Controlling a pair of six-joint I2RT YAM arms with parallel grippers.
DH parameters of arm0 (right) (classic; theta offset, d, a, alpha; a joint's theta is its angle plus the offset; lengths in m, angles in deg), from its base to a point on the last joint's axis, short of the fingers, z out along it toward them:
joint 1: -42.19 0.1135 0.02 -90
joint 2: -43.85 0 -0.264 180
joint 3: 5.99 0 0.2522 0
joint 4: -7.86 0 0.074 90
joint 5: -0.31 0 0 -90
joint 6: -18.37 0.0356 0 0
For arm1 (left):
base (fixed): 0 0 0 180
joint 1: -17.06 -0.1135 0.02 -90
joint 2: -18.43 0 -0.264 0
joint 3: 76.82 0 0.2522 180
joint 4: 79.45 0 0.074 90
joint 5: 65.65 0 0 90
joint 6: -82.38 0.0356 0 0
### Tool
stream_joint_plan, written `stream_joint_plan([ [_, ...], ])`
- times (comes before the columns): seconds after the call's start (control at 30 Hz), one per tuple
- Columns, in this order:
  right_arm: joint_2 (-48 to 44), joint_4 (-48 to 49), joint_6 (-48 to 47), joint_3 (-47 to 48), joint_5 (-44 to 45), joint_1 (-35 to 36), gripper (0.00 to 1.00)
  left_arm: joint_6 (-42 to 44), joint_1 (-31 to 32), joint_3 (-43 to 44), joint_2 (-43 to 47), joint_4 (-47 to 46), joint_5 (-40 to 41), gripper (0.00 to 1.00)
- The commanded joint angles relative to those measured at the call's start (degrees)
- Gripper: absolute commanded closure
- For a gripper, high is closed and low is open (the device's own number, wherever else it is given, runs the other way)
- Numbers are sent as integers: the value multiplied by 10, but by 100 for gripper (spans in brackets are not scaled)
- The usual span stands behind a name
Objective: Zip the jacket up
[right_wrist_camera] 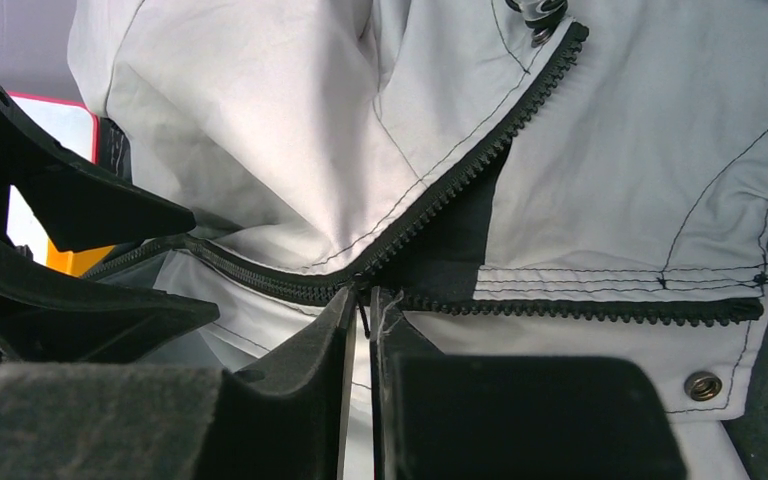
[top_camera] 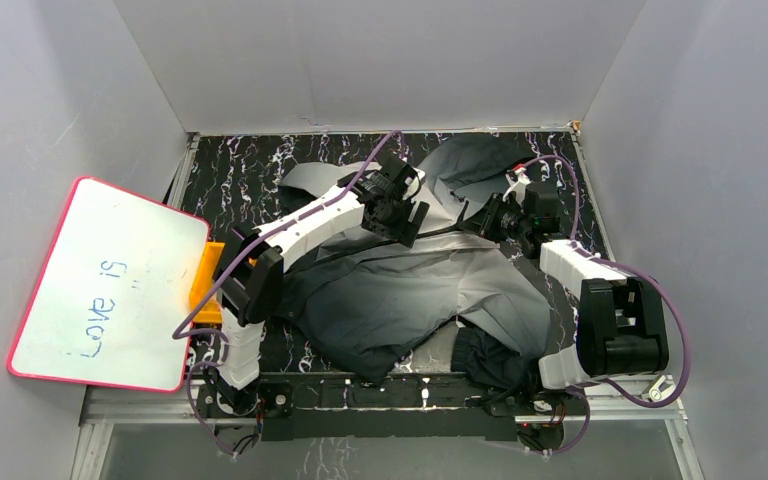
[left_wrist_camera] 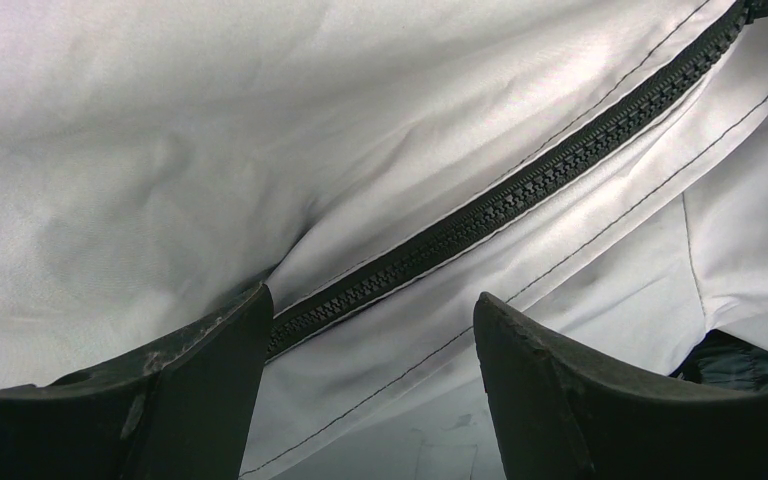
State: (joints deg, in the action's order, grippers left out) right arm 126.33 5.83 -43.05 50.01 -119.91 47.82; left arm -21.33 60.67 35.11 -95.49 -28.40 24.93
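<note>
Right wrist: noted right gripper [right_wrist_camera: 361, 298] clamped on zipper [right_wrist_camera: 460, 183] at the meeting of its two tooth rows.
Found left gripper [left_wrist_camera: 372, 305] with jaws apart, straddling the joined zipper run, one finger [left_wrist_camera: 215, 390] against pale grey cloth. Logged jacket [top_camera: 400, 300] lying rumpled across black marbled table [top_camera: 240, 170], between both arms. Spotted pink-rimmed whiteboard [top_camera: 110, 280] at table's left side.

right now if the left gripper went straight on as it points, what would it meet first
The jacket's closed zipper, crossing between the left gripper's open fingers; looks close, depth unclear.
</note>
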Motion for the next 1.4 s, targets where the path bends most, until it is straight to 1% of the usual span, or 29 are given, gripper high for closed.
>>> stream_joint_plan([
  [0.0,-4,24,6,5,-16,-2,87,-2,-1,5,4,3,-6,29],
  [0.07,-5,24,5,6,-15,-2,99,1,0,6,3,3,-24,29],
  [0.1,-6,23,5,6,-14,-2,100,4,0,7,3,3,-25,29],
  [0.3,-36,8,-3,5,-18,-2,100,34,0,24,1,2,-37,26],
  [0.47,-74,-15,-2,-2,-27,-2,100,89,9,44,-12,-19,-53,23],
  [0.67,-112,-33,1,-10,-39,-2,100,124,17,57,-34,-40,-54,23],
  [0.73,-121,-41,-1,-11,-41,-2,100,130,20,53,-33,-50,-62,25],
  [0.77,-123,-44,-3,-11,-41,-2,100,133,20,51,-32,-55,-68,28],
  [0.8,-126,-48,-4,-11,-42,-2,100,134,21,47,-30,-61,-76,34],
  [0.87,-131,-54,-6,-10,-40,-1,100,135,23,39,-23,-71,-91,56],
  [0.97,-135,-68,-11,-4,-29,-1,100,131,26,28,-14,-78,-96,93],
  [1.0,-136,-75,-13,-1,-22,-2,100,129,26,25,-10,-78,-93,100],
  [1.17,-138,-114,-39,22,40,-2,100,118,27,-13,25,-78,-87,100],
  [1.37,-141,-184,-82,41,172,-2,100,81,27,-79,85,-72,-43,100],
])
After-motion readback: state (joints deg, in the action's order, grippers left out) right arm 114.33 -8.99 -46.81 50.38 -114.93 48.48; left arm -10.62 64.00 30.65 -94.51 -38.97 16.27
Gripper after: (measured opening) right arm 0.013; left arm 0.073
